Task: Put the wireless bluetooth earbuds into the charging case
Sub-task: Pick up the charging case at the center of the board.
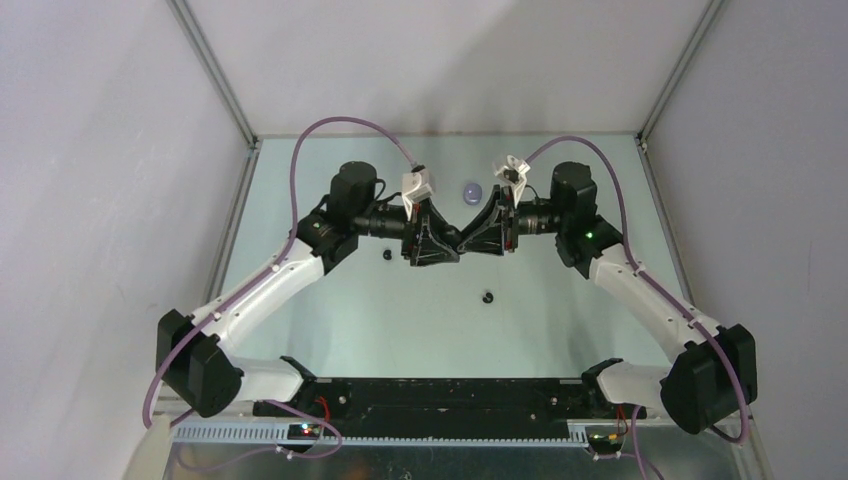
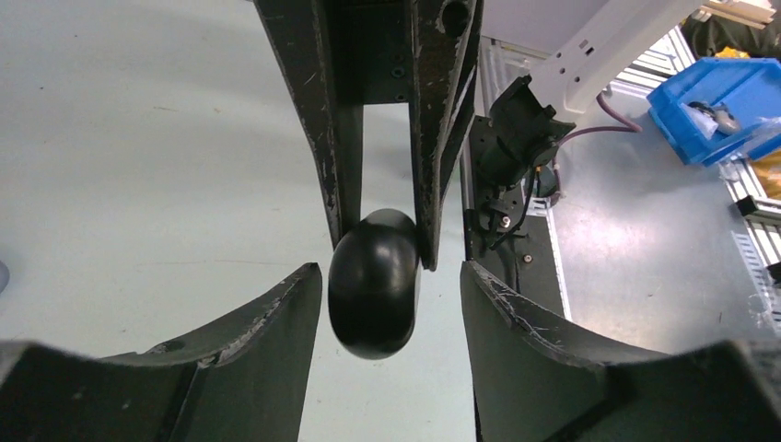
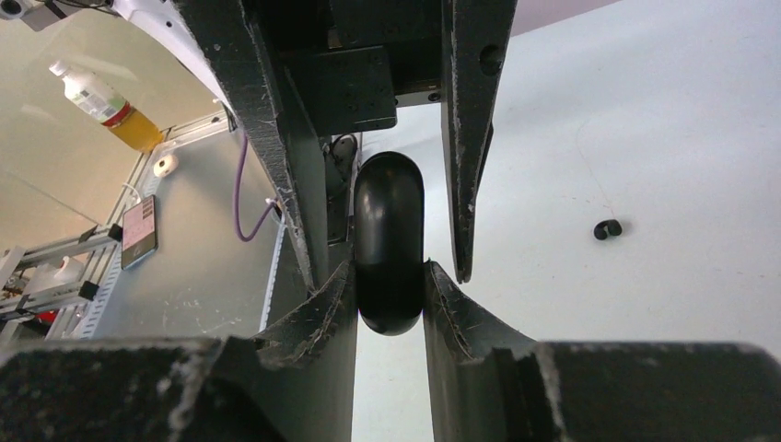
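a pale green table [image 1: 420, 330] is enclosed by white walls, and both arms are folded in over its middle. there the black charging case [image 3: 389, 212] is pinched edge-on by the right gripper [image 3: 390, 269], whose fingers are pressed against both of its sides. the left gripper [image 2: 389, 272] is set around the same case from the opposite side with its jaws partly spread. a clear gap is seen at one finger, while contact at the other cannot be judged. no lid seam can be made out on the case, and its inside is hidden.

one black earbud [image 1: 387, 255] is left lying on the table just beside the left gripper, and a second black earbud [image 1: 488, 297] nearer the arm bases. a small purple lump [image 1: 472, 190] is seen beyond the grippers, too small to be identified. a blue bin [image 2: 728, 101] is cut off at the edge of the left wrist view.
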Tool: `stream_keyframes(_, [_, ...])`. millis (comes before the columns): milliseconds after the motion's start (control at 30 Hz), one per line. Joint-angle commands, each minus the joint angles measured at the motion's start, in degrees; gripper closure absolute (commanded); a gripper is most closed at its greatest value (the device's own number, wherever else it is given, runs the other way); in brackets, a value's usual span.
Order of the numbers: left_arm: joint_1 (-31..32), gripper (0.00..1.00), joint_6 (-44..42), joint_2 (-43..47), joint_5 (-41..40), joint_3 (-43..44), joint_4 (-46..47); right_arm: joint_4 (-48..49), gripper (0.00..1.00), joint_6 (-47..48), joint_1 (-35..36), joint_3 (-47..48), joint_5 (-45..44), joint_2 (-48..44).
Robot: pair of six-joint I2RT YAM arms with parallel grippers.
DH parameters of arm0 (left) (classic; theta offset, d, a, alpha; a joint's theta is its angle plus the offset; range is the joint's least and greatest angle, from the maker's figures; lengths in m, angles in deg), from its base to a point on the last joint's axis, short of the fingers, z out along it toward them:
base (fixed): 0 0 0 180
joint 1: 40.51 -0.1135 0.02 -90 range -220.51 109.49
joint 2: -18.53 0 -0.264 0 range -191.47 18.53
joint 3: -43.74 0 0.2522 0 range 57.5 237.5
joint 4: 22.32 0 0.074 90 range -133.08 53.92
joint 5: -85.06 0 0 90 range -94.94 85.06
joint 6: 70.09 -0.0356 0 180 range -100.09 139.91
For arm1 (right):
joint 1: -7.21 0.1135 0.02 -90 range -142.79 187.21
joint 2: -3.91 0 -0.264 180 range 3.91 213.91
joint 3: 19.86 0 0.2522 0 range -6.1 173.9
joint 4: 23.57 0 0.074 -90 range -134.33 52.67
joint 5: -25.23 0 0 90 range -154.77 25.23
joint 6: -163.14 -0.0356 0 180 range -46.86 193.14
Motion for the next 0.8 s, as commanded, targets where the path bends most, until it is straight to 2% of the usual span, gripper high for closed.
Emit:
stream_keyframes(0, [0.0,0.36,2.8,1.7,2.2,-0.3,3.4,3.4,1.0,-0.8,0.7,0.2,-2.1,-0.5])
stream_keyframes(167, [-0.1,0.34,2.5,1.5,2.5,-0.5,3.2,3.6,1.0,-0.8,1.0,0.2,-2.3,-0.4])
stream_keyframes(433, [0.0,0.38,1.1,1.0,2.5,-0.1,1.6,3.4,1.0,-0.1,1.0,0.2,-2.3,-0.4])
stream_keyframes(600, [0.1,0.31,-1.5,0.9,2.2,0.1,-0.3,4.3,1.0,-0.9,0.3,0.2,-2.0,-0.6])
stream_keyframes(767, [0.1,0.32,-2.0,0.7,1.7,0.3,-0.6,5.3,1.0,-2.3,-0.2,0.2,-0.7,-0.5])
